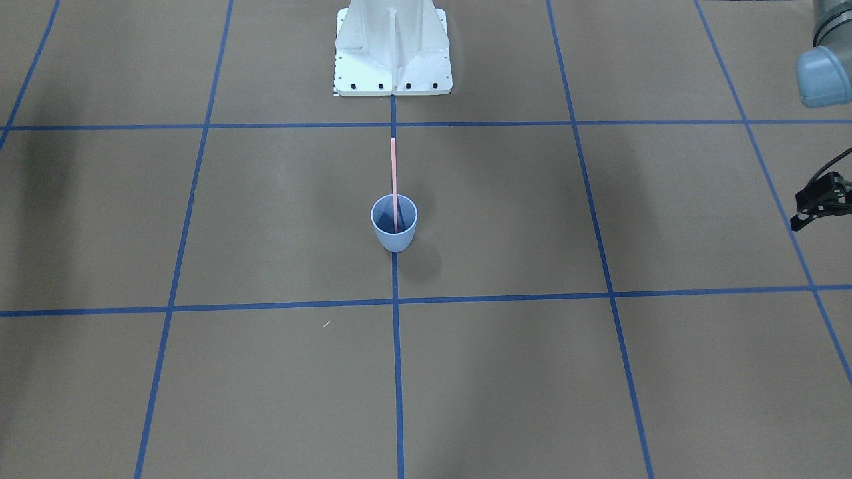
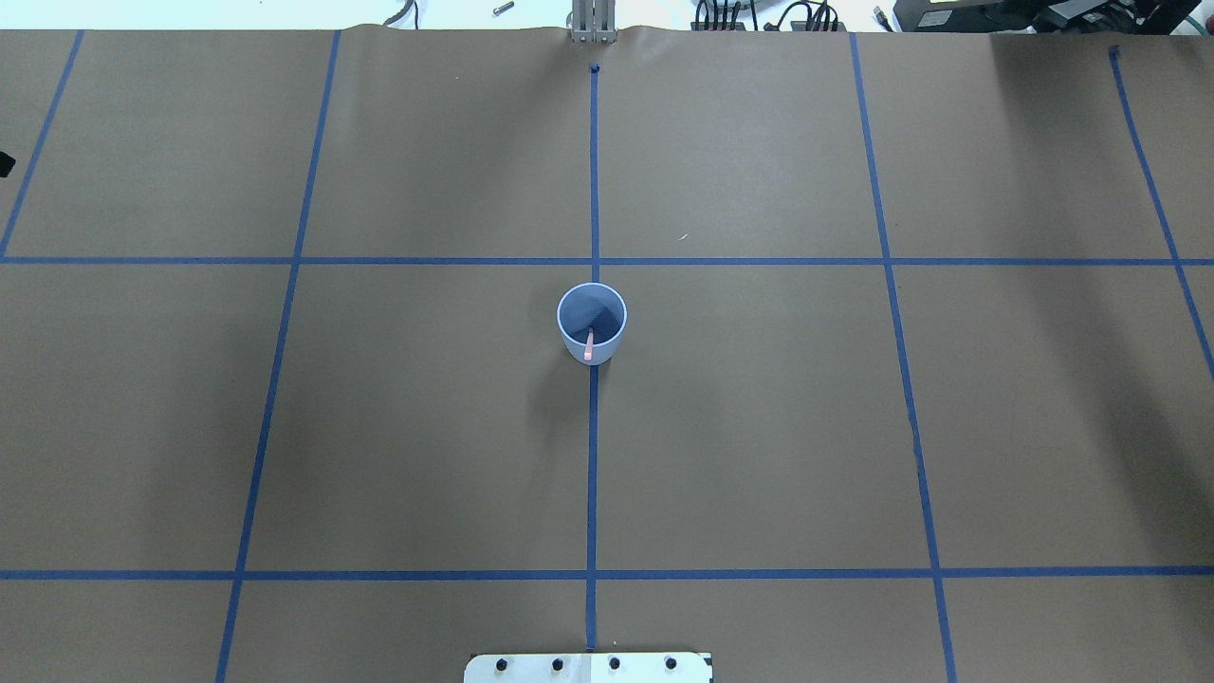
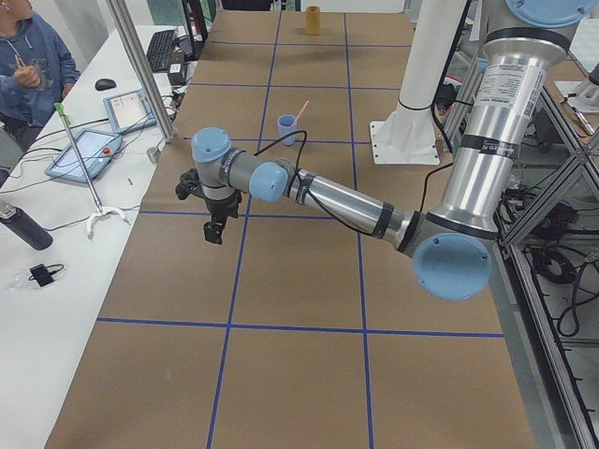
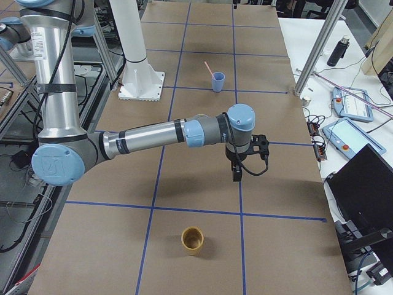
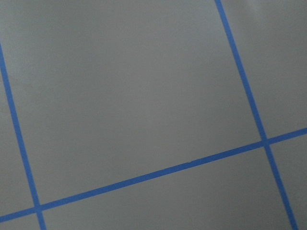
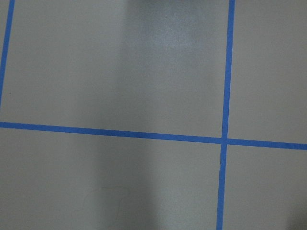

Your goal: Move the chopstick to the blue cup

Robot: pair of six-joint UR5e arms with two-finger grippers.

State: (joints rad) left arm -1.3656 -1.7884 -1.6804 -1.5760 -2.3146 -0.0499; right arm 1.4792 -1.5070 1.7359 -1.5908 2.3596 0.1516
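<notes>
- Nearest the bench's (image 1: 266,213) left end, you have the left arm (image 3: 337,199) with its forearm reaching out low and roughly level from the elbow. Wrist bent, left gripper (image 3: 214,232) pointing straight down, clear of the surface. Its jaws stand wide open; nothing seen in them.
- Mid-bench, in front of the white base (image 1: 393,60): blue cup (image 1: 394,236) upright on the centre tape line (image 1: 395,279). The chopstick (image 1: 393,176) stands in it, lower end inside, leaning over the rim toward the robot. Both grippers well apart from it.
- Farther along, the right arm (image 4: 153,135) mirrors that pose. Right gripper (image 4: 236,172) hangs downward above the bench; jaws wide open.
- Far end: a tan cup (image 4: 193,241), upright.
</notes>
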